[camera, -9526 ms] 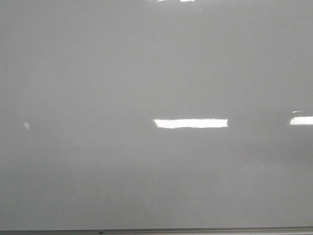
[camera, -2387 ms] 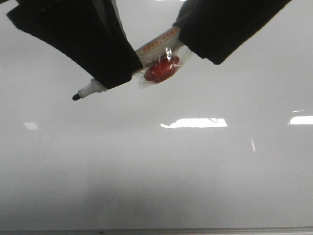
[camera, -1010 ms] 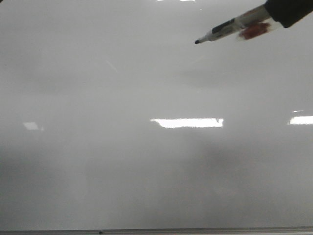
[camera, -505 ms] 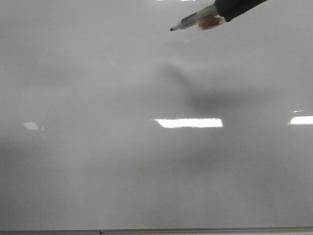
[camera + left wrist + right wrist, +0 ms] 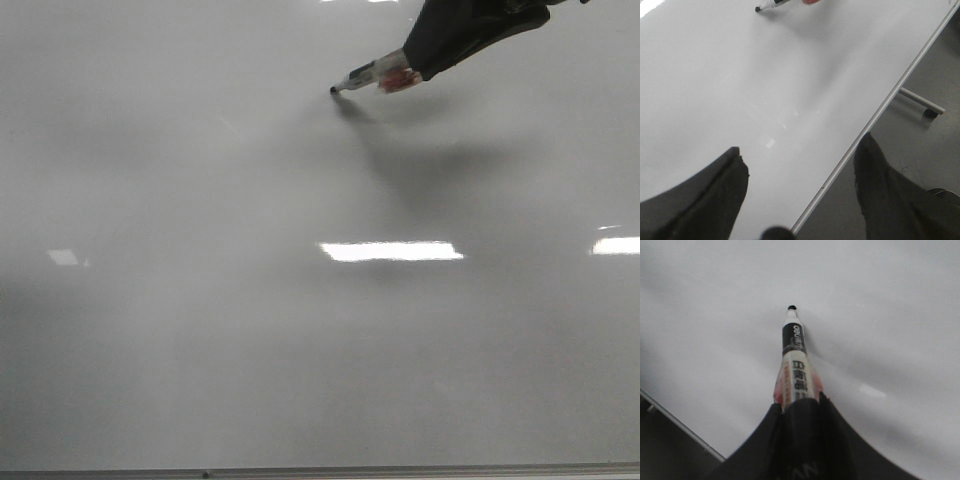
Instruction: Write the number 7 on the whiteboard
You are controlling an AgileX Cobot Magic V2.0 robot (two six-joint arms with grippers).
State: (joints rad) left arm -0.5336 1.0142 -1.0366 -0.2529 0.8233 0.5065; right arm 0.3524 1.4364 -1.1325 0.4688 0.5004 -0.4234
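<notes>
Front view: the whiteboard [image 5: 200, 330] fills the frame, w/ no ink on it, so the number 7 isn't begun as far as I can see; all strokes are left. The right gripper [image 5: 470, 30] comes in from the top right, clamped on a marker [image 5: 365, 78] whose tip sits at or just off the board, near the top, centre-right; its shadow meets the tip, so prob. touching, but can't confirm contact. Left wrist view: the left gripper [image 5: 800, 200] has its jaws spread wide w/ nothing between them, low over the board's near part by its metal edge; the marker tip shows far off, cut by the frame. A stand foot [image 5: 922, 102] is seen beyond the edge. Right wrist view: jaws pinched on the marker barrel, nib pointing at bare board; the nib-board gap is hard to judge. Gripper bodies are mostly cropped in every view, and glare patches could hide faint marks.
</notes>
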